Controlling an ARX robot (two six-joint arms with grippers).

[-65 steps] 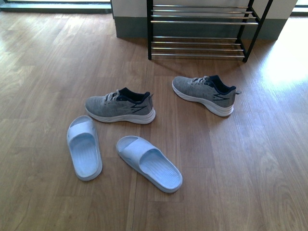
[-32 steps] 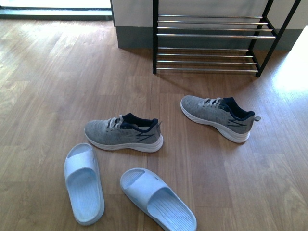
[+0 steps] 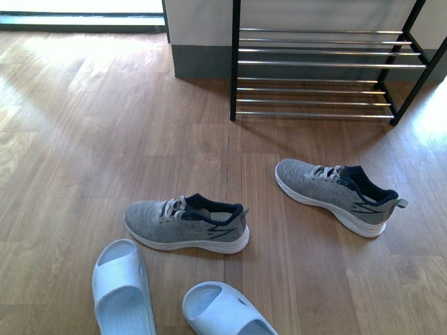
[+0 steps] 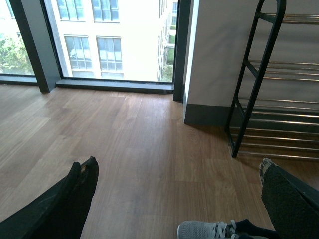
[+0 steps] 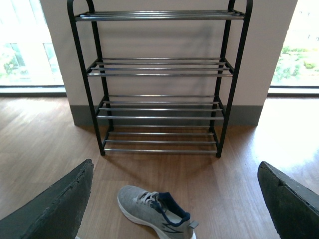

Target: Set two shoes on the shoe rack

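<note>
Left fingers (image 4: pixel 65 209) and right fingers (image 5: pixel 60 204) gape empty; yet to straddle the grey knit white-soled sneaker (image 3: pixel 335 194) nearest the black-framed chrome-rod shoe rack (image 3: pixel 314 63) across its midfoot.

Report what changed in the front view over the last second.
The view closed in on the shoe rack: it, the near sneaker, far sneaker, left slipper and right slipper slid lower in frame, the slippers now cut off. Nothing was grasped or released; the footwear keeps its arrangement on the floor.
</note>
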